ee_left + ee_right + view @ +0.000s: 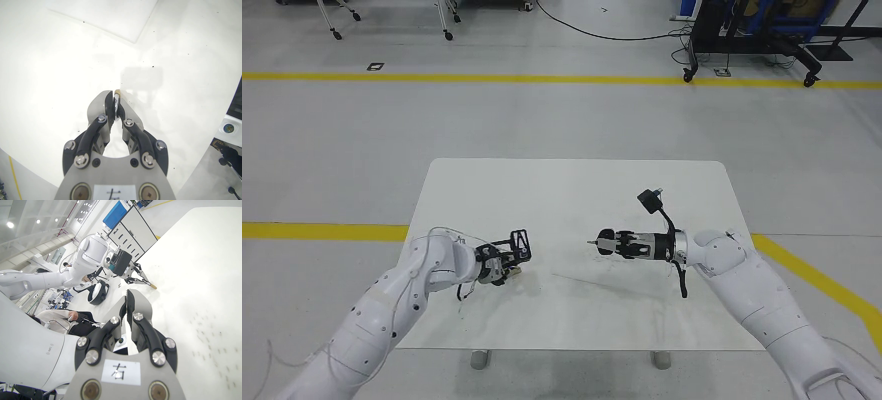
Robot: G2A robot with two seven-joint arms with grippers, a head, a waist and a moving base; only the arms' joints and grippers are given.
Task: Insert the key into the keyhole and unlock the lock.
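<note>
Pinching the lock [115,106] by its silver shackle, your left gripper [113,93] hangs over the white table [572,190], the brass body poking past the fingertips. Your right gripper [126,294] faces it, set apart, pads pressed together; you cannot tell whether the key sits between them.

We counted one table [572,190] and two grippers above it: one left gripper [114,100] and one right gripper [127,300], each with two fingers. We counted one lock [117,93], made up of one brass body and one silver shackle [115,110]. We could not count any key for certain. One thin tip [591,242] beyond the right gripper was too small to name. Two yellow lines [542,77] crossed the floor.
</note>
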